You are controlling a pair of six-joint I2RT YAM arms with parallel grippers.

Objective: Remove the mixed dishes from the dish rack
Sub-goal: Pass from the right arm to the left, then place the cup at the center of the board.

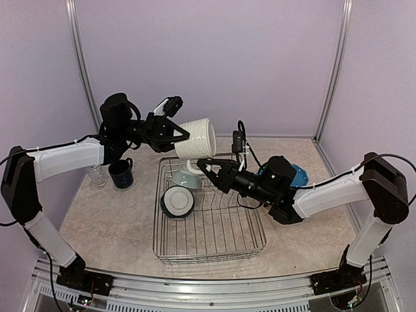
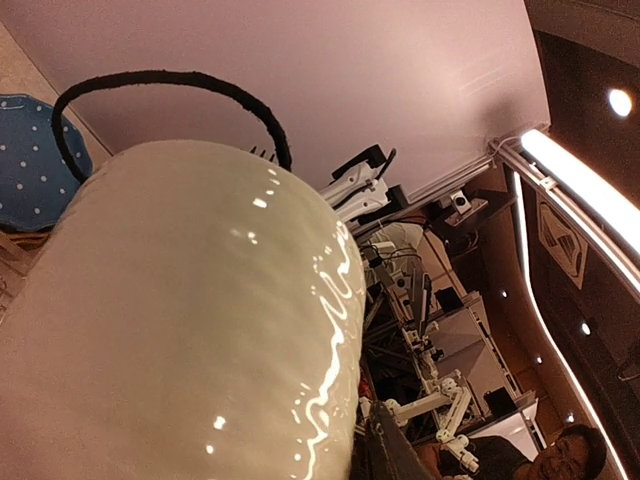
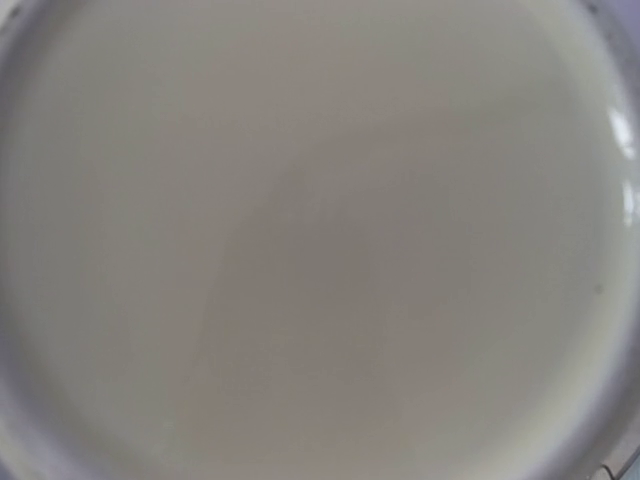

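Note:
My left gripper (image 1: 174,134) is shut on the cream mug (image 1: 195,138) and holds it on its side in the air above the far edge of the dish rack (image 1: 214,242). In the left wrist view the mug (image 2: 190,330) fills the left half of the frame beside one dark finger (image 2: 400,452). My right gripper (image 1: 211,172) is just below and right of the mug, its fingers nearly shut in the top view. The right wrist view shows only a cream surface (image 3: 320,240). A teal bowl (image 1: 177,201) leans in the rack, with another (image 1: 184,175) dish in front of it.
A navy mug (image 1: 121,174) and a clear glass (image 1: 97,175) stand on the table left of the rack. A blue white-dotted plate (image 1: 299,174) lies behind my right arm and also shows in the left wrist view (image 2: 30,165). No yellow plate is in view.

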